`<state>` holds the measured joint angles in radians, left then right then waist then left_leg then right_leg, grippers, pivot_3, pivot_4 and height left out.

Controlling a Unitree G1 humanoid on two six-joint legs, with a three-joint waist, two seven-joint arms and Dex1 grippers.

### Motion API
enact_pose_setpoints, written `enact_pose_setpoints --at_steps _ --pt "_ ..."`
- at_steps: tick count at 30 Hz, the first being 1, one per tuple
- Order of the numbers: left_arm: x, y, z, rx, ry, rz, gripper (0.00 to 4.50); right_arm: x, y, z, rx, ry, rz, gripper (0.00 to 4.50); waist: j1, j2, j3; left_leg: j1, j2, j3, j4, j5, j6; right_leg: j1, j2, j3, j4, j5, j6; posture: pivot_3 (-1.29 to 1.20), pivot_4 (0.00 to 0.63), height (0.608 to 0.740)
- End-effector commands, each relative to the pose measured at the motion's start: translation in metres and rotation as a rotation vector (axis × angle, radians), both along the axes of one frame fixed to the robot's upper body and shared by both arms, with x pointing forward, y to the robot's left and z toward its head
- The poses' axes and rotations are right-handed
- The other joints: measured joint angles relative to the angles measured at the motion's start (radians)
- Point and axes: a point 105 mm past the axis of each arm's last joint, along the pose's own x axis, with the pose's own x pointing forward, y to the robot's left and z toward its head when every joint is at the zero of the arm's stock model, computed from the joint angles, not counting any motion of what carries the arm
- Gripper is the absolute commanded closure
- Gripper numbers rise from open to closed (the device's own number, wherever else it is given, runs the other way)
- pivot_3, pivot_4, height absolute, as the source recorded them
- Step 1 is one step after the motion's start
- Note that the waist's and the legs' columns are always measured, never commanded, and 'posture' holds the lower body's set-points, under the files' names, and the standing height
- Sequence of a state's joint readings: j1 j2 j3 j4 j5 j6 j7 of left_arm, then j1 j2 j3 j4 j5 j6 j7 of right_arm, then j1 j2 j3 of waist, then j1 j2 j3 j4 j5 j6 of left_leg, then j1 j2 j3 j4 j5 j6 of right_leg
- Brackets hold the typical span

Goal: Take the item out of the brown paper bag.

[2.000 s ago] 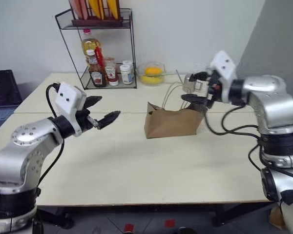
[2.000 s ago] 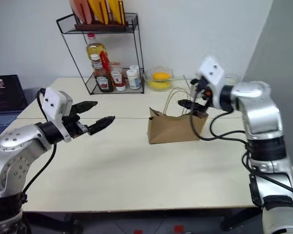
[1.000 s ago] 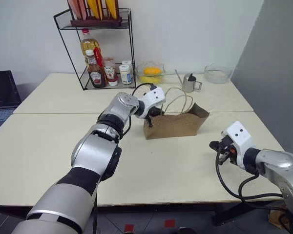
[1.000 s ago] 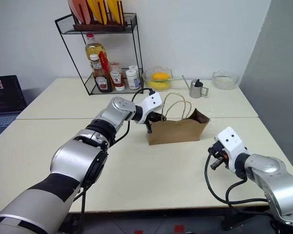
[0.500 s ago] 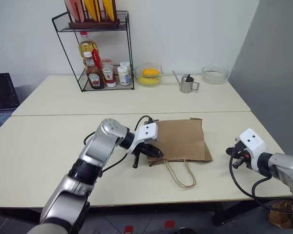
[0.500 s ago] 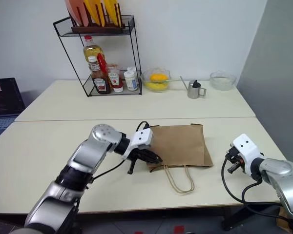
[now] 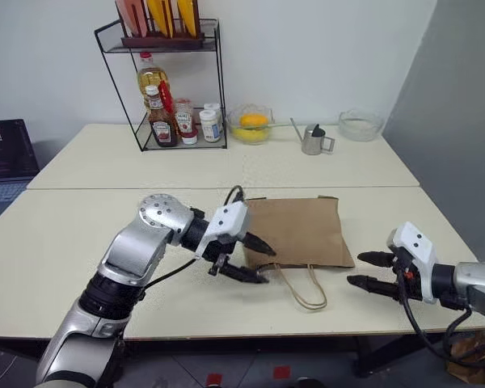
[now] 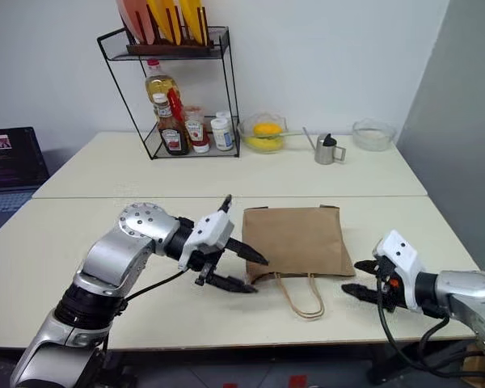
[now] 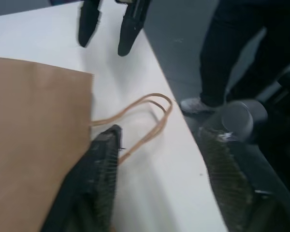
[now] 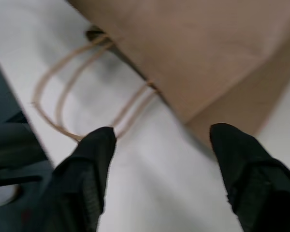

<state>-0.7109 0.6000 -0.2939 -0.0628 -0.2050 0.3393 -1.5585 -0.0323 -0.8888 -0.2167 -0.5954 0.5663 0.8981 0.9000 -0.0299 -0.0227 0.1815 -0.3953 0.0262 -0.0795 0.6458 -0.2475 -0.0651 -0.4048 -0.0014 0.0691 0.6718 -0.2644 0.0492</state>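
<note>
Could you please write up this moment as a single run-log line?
brown paper bag: lying flat on table, handles toward robot | left gripper: open, at bag's mouth | right gripper: open, off bag | item: unseen

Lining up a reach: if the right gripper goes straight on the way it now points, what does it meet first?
Probably the cord handles, then the mouth edge of the brown paper bag lying flat. The right gripper is open and points toward them; depth is uncertain.

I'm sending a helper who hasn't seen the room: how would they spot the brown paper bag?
On the near table, the brown paper bag lies flat between the two grippers. It is the only flat tan thing there, its looped cord handles trailing toward the front edge.
</note>
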Motion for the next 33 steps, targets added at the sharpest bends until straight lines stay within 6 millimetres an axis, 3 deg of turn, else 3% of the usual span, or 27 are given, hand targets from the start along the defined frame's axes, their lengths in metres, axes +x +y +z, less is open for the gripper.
enact_pose_setpoints --at_steps 1,6,12,17,20,29,33 --pt "0.005 -0.016 -0.008 -0.016 -0.071 -0.055 1.16 -0.011 0.011 -0.001 -0.005 -0.003 0.053 0.81 0.001 0.000 0.000 -0.001 0.000 0.000 0.000 0.000 0.000 0.000 0.000 0.000 0.000 0.000 0.000 0.00 0.150 0.740" --pt "0.009 -0.039 -0.027 -0.024 -0.154 -0.124 1.16 -0.022 0.013 -0.019 -0.024 0.031 0.047 0.81 0.003 -0.001 0.000 -0.001 0.000 0.000 0.000 0.000 0.000 0.000 0.000 0.000 -0.001 0.000 0.000 0.00 0.150 0.740" --pt "0.007 -0.055 -0.026 -0.077 -0.163 -0.150 1.16 -0.033 0.010 -0.031 -0.022 0.058 0.018 0.81 0.001 -0.001 0.000 -0.001 0.000 0.000 0.000 0.000 0.000 0.000 0.000 0.000 -0.001 0.000 0.000 0.00 0.150 0.740" --pt "0.010 -0.063 -0.030 -0.080 -0.172 -0.141 1.16 -0.044 0.019 -0.038 -0.005 0.067 0.017 0.81 0.001 -0.001 0.000 -0.001 0.000 0.000 0.000 0.000 0.000 0.000 0.000 0.001 -0.001 0.000 0.001 0.00 0.150 0.740" --pt "0.011 -0.063 -0.034 -0.078 -0.171 -0.130 1.75 -0.045 0.024 -0.037 0.003 0.047 0.018 0.78 0.000 -0.001 0.000 0.000 0.000 0.000 0.000 0.000 0.000 0.000 0.001 0.001 0.000 0.000 0.001 0.00 0.150 0.740" --pt "0.014 -0.061 -0.034 -0.087 -0.181 -0.122 4.49 -0.032 0.032 -0.027 0.023 -0.020 0.014 0.78 0.001 -0.001 0.000 0.000 0.000 0.000 0.000 0.000 0.000 0.000 0.000 0.001 0.000 0.000 0.001 0.00 0.150 0.740" --pt "0.020 -0.067 -0.023 -0.140 -0.147 -0.068 4.49 -0.025 0.044 -0.028 0.011 -0.049 0.068 0.78 0.000 -0.001 0.000 0.000 0.000 0.000 0.000 0.000 0.000 0.000 0.000 0.001 0.000 0.000 0.001 0.00 0.150 0.740"
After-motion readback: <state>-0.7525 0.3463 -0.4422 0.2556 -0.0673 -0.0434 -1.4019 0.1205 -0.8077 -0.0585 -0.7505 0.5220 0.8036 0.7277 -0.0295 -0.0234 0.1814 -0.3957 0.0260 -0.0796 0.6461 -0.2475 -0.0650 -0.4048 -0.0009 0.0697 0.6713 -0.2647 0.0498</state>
